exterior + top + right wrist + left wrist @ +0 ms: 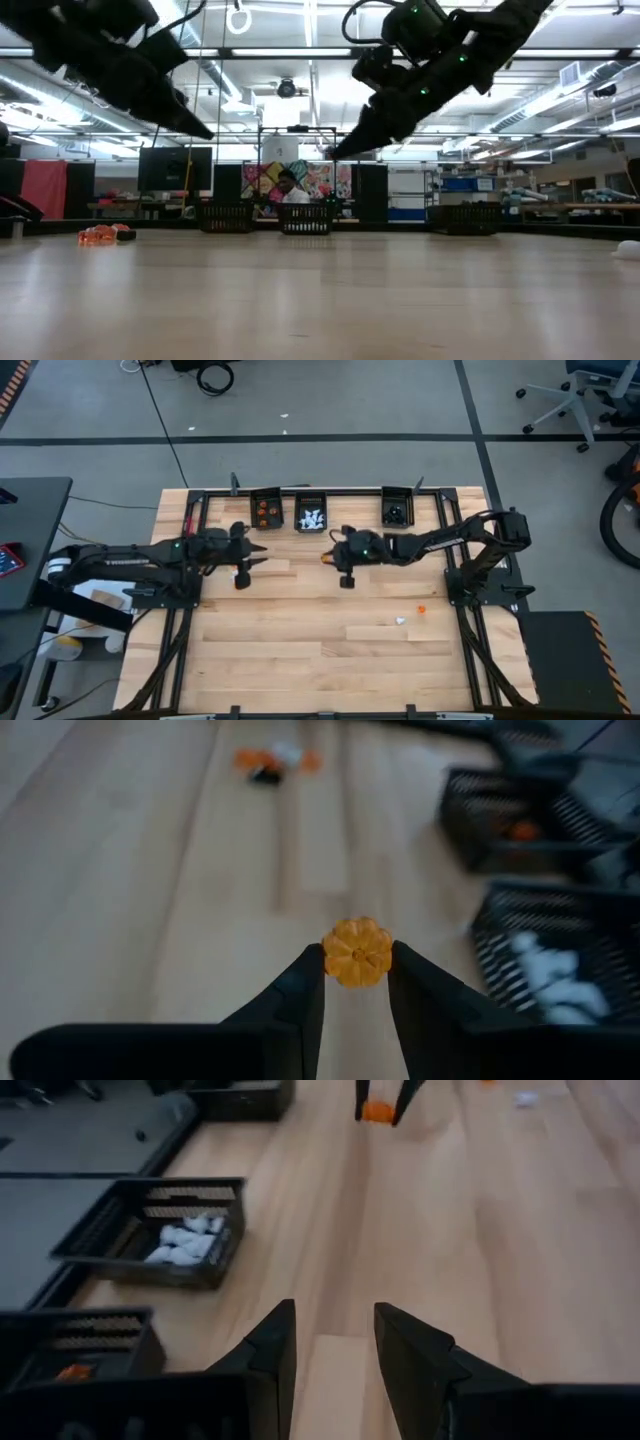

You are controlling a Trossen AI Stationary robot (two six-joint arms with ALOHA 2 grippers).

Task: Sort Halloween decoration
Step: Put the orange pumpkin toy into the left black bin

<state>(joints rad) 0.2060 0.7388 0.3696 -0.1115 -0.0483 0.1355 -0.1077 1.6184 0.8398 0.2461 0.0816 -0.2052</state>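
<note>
Right pincer grips one orange pumpkin trinket between its fingertips: round, ribbed, glossy plastic look. It hangs above the tabletop mid-width, just in front of the bin row; in the high view the trinket shows as an orange speck at the pincer tip.

Left pincer holds nothing, fingers parted with bare wood visible in the gap. It hangs above the tabletop left of centre, facing the right pincer, well apart.

Bins: three small black rectangular ones with slotted walls in a row along the far edge.
- orange bin, left: orange trinkets plus a dark bit, count unclear.
- white bin, middle: a heap of white trinkets, lumpy, too small to count.
- black bin, right: dark contents, shapes not readable.

Loose on the tabletop, near the right arm's base: one orange trinket and one white trinket, close to each other but apart. The low view shows an orange cluster with a dark piece on the wood at far left; count not readable.

Tabletop: light wooden planks, smooth, in a black metal frame.

A person sits in the room beyond the tabletop in the low view.
</note>
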